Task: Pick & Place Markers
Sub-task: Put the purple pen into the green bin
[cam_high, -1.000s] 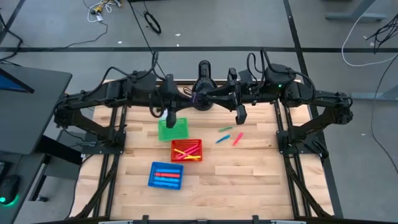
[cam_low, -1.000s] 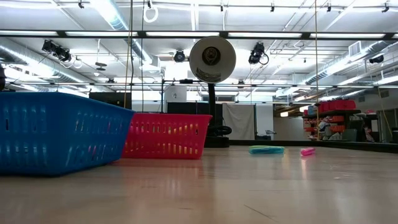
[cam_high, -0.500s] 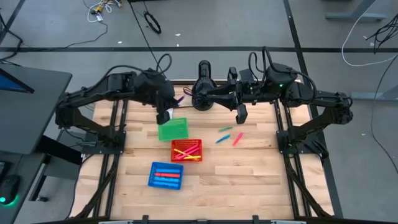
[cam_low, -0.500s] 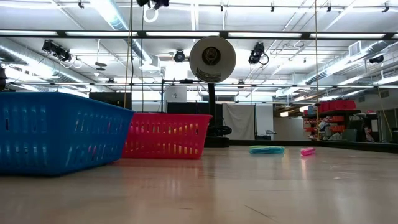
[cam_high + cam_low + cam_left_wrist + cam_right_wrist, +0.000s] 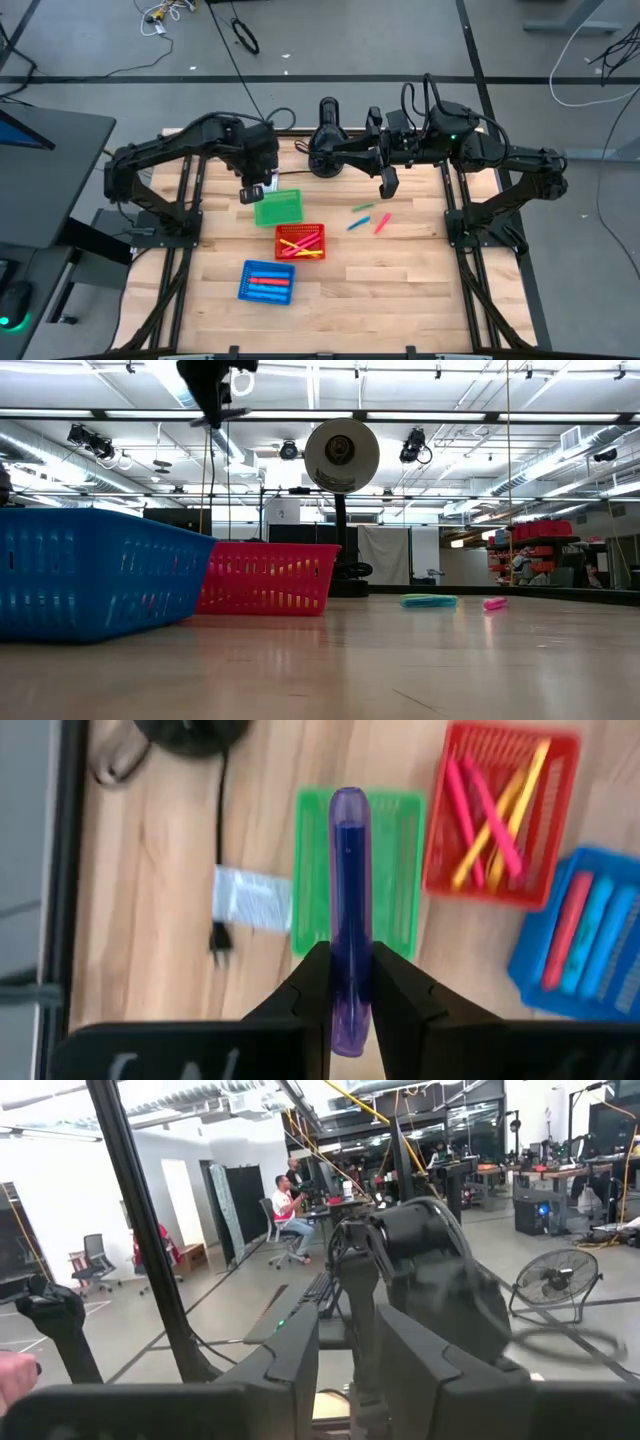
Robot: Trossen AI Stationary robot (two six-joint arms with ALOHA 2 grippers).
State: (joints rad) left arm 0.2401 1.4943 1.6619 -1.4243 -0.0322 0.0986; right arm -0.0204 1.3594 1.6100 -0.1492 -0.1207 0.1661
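Left tool (image 5: 348,982) clamped on purple marker (image 5: 348,910) | over wooden table (image 5: 400,270) | right tool (image 5: 386,186) unclear

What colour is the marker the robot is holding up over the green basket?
Purple. The left gripper pinches the marker; the left wrist view shows it best.

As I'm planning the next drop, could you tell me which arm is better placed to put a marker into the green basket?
The left. Its gripper already holds a purple marker above the green basket; the right gripper hangs farther off.
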